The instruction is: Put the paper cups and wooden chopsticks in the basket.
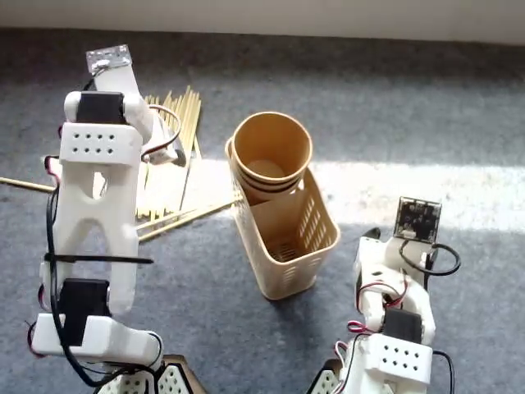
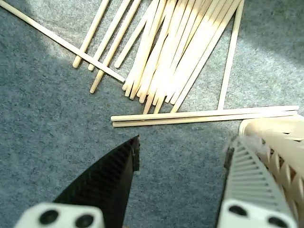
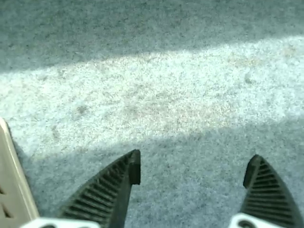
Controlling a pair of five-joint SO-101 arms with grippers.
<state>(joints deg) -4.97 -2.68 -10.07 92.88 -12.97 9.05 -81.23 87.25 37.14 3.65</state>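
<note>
Stacked paper cups (image 1: 271, 152) stand in the far end of the cream slotted basket (image 1: 326, 223), which sits mid-carpet. Several wooden chopsticks (image 1: 174, 123) lie in a loose pile left of the basket. My left gripper (image 2: 183, 147) hangs open just above the carpet at the near edge of that pile of chopsticks (image 2: 171, 61), with nothing between its fingers. A crosswise pair (image 2: 204, 115) lies closest to it, and the basket (image 2: 280, 142) is right beside one finger. My right gripper (image 3: 194, 166) is open and empty over bare carpet, to the right of the basket (image 3: 12, 190).
One lone chopstick (image 1: 25, 185) lies apart at the far left. The left arm (image 1: 94, 205) covers part of the pile in the high view. The right arm (image 1: 394, 304) stays low at the front right. A sunlit band crosses the grey carpet (image 1: 426, 189).
</note>
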